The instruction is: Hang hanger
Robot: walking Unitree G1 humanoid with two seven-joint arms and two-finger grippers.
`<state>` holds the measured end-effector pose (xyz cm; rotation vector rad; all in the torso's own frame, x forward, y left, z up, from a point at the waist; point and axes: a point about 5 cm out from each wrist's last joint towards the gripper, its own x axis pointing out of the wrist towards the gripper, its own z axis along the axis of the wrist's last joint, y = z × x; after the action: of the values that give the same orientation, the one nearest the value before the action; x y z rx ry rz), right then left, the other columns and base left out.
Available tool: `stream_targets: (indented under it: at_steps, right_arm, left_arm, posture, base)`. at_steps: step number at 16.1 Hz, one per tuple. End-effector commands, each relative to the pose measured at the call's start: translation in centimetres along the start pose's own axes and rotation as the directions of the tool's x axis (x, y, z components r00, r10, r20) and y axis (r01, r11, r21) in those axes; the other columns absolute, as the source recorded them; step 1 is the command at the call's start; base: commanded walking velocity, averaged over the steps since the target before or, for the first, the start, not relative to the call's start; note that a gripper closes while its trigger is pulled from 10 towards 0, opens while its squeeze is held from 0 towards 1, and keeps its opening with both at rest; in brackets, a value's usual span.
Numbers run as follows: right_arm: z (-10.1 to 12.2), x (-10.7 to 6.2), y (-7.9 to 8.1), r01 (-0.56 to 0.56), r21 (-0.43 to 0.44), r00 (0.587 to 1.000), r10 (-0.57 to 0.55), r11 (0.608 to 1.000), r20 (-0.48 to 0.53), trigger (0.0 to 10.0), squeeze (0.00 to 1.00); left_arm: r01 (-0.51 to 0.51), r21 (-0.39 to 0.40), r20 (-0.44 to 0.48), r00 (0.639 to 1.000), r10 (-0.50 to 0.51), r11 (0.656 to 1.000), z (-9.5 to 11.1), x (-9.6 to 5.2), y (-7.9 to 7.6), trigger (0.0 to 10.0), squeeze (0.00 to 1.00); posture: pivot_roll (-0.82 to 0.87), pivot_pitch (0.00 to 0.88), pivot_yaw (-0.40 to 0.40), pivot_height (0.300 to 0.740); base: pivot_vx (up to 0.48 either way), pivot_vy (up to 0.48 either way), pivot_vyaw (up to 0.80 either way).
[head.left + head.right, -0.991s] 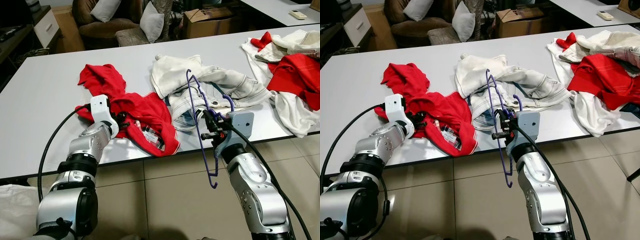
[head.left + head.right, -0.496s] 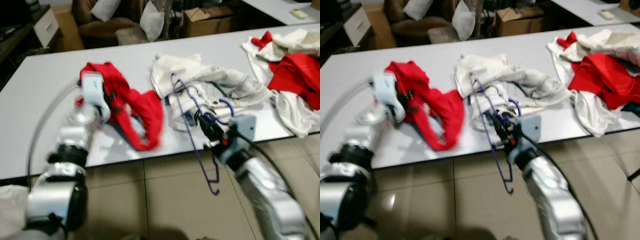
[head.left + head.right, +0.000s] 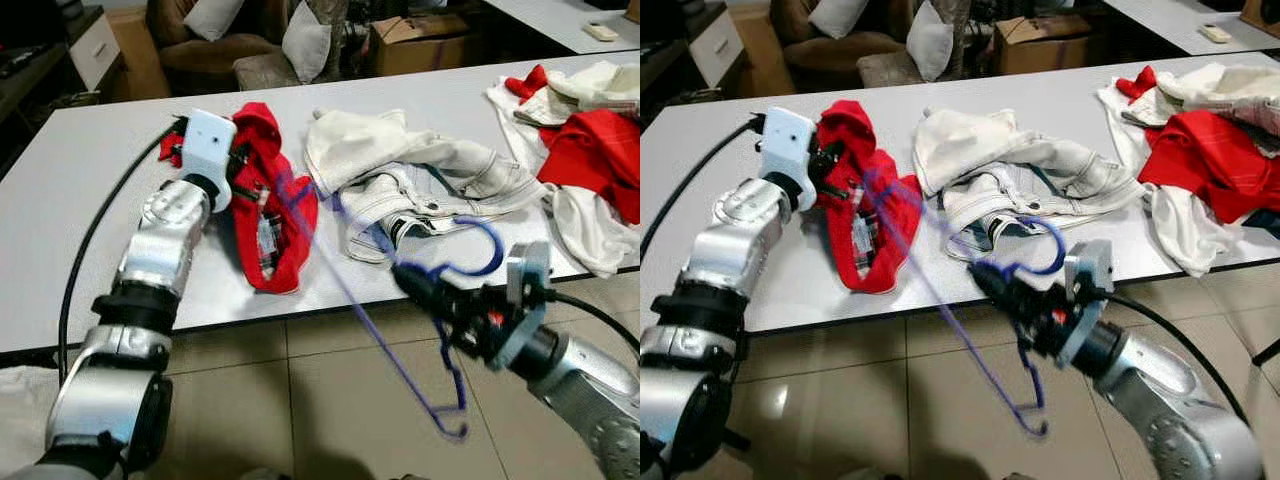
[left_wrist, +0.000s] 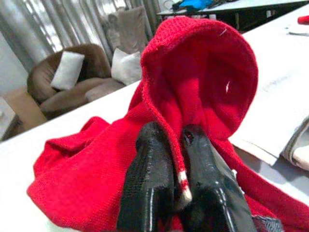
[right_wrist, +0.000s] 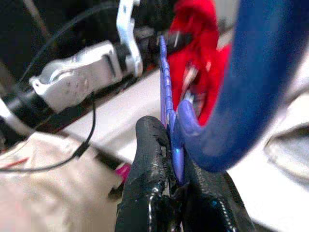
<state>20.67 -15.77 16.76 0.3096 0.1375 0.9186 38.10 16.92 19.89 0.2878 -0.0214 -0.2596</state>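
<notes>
The left arm reaches up and forward over the white table (image 3: 60,200), elbow bent, wrist raised above the tabletop; the left gripper (image 4: 174,159) has its two black fingers pinched together on the edge of the red hoodie's hood, and the garment hangs from that grip in a bunched fold, its lower part draped on the table; in the left wrist view the hood rises just behind the fingers (image 4: 149,179). To the right of it a heap of cream clothes (image 3: 400,170) lies spread on the table, close beside the lifted red cloth. Further right and nearer the table's front edge, the right arm comes in low from below the edge, forearm angled toward the left; the right gripper (image 5: 176,159) is clamped on the blue hanger (image 3: 440,330) close to its hook, which curls above the fingers; one long bar of the hanger slants up toward the red hoodie, its tip blurred there, while the other end dips over the tiled floor (image 3: 300,400). At the far right, a pile of red and white clothes (image 3: 590,130) lies on the table.
</notes>
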Motion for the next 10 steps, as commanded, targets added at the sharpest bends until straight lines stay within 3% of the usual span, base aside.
stream_targets:
  at_steps: [1, 5, 8, 10]
  right_arm:
    - [-0.2, -0.1, -0.1, 0.003, 0.033, 1.0, -0.003, 0.999, -0.027, 10.0, 0.0]
    - [-1.8, 0.4, -0.8, 0.032, 0.123, 0.986, -0.012, 0.992, -0.165, 10.0, 0.0]
    - [-2.3, 0.6, -1.4, 0.073, 0.152, 0.975, -0.038, 0.986, -0.218, 10.0, 0.0]
    - [-2.9, 0.9, -2.4, 0.163, 0.176, 0.958, -0.114, 0.971, -0.263, 10.0, 0.0]
  left_arm:
    - [-0.014, 0.054, 0.047, 0.999, 0.011, 0.998, 1.2, -0.2, 0.2, 0.0, 0.0]
    - [-0.006, 0.183, 0.08, 0.997, -0.009, 0.983, 2.5, -0.9, -0.6, 0.0, 0.0]
    - [-0.017, 0.223, 0.083, 0.997, -0.001, 0.975, 2.8, -1.3, -0.6, 0.0, 0.0]
    - [-0.02, 0.276, 0.084, 0.996, -0.003, 0.961, 3.2, -1.7, -0.6, 0.0, 0.0]
  posture:
    - [-0.1, 0.016, 0.06, 0.74]
    - [-0.08, 0.023, 0.016, 0.74]
    - [-0.08, 0.024, 0.004, 0.74]
    - [-0.07, 0.026, -0.008, 0.74]
  base:
    - [0.0, 0.0, 0.0]
    - [0.0, 0.0, 0.0]
    - [0.0, 0.0, 0.0]
    - [0.0, 0.0, 0.0]
